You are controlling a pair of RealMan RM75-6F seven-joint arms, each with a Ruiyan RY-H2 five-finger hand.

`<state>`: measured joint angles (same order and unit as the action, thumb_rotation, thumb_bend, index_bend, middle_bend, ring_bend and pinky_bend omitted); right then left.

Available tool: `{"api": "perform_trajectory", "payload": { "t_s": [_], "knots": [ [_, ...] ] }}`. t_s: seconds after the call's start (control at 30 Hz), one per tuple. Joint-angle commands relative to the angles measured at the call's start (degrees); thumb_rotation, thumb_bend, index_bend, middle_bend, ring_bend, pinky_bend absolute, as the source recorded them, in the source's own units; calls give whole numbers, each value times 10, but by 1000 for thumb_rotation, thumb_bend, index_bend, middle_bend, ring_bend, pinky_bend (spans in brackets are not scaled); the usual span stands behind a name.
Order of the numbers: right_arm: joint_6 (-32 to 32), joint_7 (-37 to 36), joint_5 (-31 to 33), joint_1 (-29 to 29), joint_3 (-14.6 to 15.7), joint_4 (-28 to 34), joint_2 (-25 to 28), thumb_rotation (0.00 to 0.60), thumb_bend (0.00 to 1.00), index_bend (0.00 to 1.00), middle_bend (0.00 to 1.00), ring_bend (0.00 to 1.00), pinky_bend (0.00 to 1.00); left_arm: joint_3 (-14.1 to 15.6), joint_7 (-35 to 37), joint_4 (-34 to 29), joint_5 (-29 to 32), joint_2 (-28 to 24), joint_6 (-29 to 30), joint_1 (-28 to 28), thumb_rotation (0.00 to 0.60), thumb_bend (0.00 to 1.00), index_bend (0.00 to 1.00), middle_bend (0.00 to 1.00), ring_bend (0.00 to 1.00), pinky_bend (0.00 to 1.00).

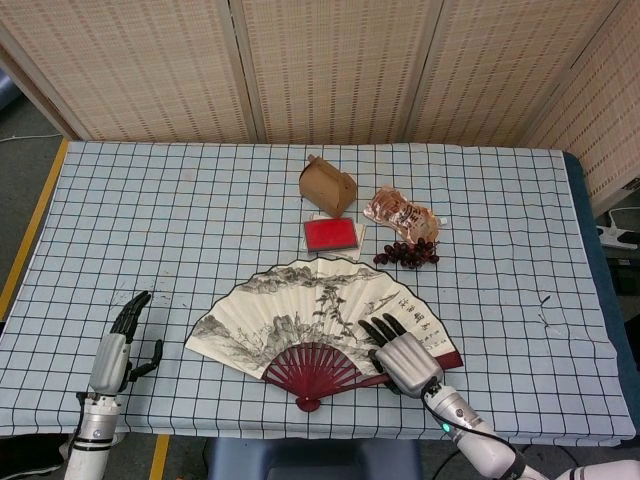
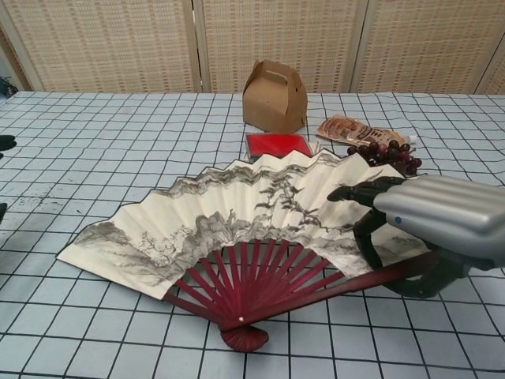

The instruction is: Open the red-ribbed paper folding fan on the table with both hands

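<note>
Red ribs radiate from the pivot of the paper fan (image 1: pixel 318 325), which lies spread wide and flat on the bench (image 1: pixel 200 200), its painted leaf facing up with an ink landscape across it. The bench is covered in a white cloth with a dark grid. The fan sits toward the near edge of the bench, pivot nearest the robot and the arc of paper pointing away.

The right robot hand (image 1: pixel 405 360) rests at the fan's right end: its dark fingers (image 2: pixel 359 192) reach over the paper, and in the chest view the lower fingers curl under the outermost red rib, so it grips that guard rib. The left robot hand (image 1: pixel 115 342) is well apart from the fan, off its left tip near the bench's near-left corner, holding nothing, fingers extended and slightly spread; the chest view catches only dark fingertips at the left border.

Beyond the fan's top edge lies a flat red packet (image 1: pixel 331 234), just clear of the paper. Farther from the fan stands a brown cardboard box (image 1: pixel 327 185) with a handle. Beyond the fan's upper right are a bunch of dark grapes (image 1: pixel 406 253) and, just behind them, a clear wrapped snack packet (image 1: pixel 401 213).
</note>
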<state>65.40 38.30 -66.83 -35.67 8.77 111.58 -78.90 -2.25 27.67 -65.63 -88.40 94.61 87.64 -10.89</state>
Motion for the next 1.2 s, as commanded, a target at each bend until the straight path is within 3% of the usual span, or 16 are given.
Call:
{"api": "perform_trajectory", "payload": {
  "t_s": [0.03,0.23,0.33,0.4,0.57,0.63,0.77,0.9,1.2],
  "knots": [
    [-21,-28,10,8,10,2,36,600,193,0,0,0,0,18,8,-117,-15,-119,2,13,600,485,0,0,0,114],
    [-69,-106,9,14,16,-15,80,600,132,0,0,0,0,46,-29,-234,-16,-267,-36,15,600,463,0,0,0,116],
    [-66,-130,-18,25,22,-24,95,600,120,0,0,0,0,51,-41,-269,-18,-304,-36,18,600,462,0,0,0,116],
    [-26,-162,-53,51,20,-23,103,600,113,0,0,0,0,53,-65,-278,-27,-317,-27,23,600,461,0,0,0,115],
    [158,-174,-164,156,41,-42,135,600,113,0,0,0,0,49,-158,-275,-46,-320,16,43,600,464,0,0,0,108],
    [237,-167,-192,209,51,-64,144,600,114,0,0,0,0,44,-206,-262,-43,-313,27,50,600,461,0,0,0,94],
    [334,-210,-214,282,50,-120,147,600,114,0,0,0,0,33,-243,-248,-33,-299,36,55,600,459,0,0,0,87],
    [357,-270,-229,300,38,-129,170,600,116,0,0,0,0,29,-273,-245,-38,-292,44,58,600,457,0,0,0,87],
    [348,-292,-246,319,15,-134,185,600,116,0,0,0,0,28,-307,-262,-64,-294,66,66,600,458,0,0,0,87]
  ]
}}
